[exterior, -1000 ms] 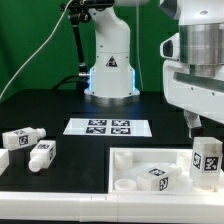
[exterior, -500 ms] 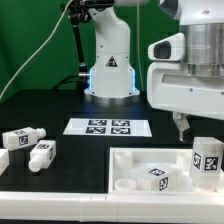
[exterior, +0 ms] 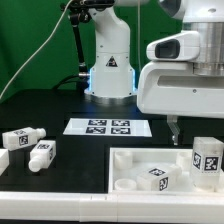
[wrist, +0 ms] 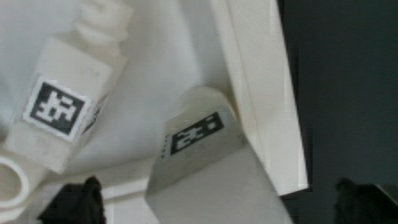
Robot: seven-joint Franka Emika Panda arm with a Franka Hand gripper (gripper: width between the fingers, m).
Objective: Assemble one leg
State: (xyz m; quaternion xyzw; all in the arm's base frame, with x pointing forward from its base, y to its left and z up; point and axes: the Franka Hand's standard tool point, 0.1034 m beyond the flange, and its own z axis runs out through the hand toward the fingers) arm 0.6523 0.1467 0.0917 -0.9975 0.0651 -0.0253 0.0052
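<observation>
Several white legs with black-and-white tags show in the exterior view. One leg (exterior: 207, 160) stands upright inside the large white tray-like piece (exterior: 130, 158), at its right wall. Another leg (exterior: 157, 177) lies inside it. Two more legs (exterior: 20, 137) (exterior: 41, 153) lie on the black table at the exterior view's left. My gripper (exterior: 175, 130) hangs above the tray-like piece's far right part, open and empty. In the wrist view the gripper (wrist: 217, 208) has its dark fingertips (wrist: 71, 204) wide apart, above one leg (wrist: 199, 135) by the rim and another leg (wrist: 63, 100) beside it.
The marker board (exterior: 110, 127) lies on the table behind the tray-like piece. The robot's base (exterior: 110, 75) stands at the back, with cables at the back left. A white ledge (exterior: 50, 205) runs along the front edge. A round socket (wrist: 9, 187) shows in the tray-like piece.
My gripper and hand have mainly turned in place, above the tray-like piece. The legs and the tray-like piece have not moved.
</observation>
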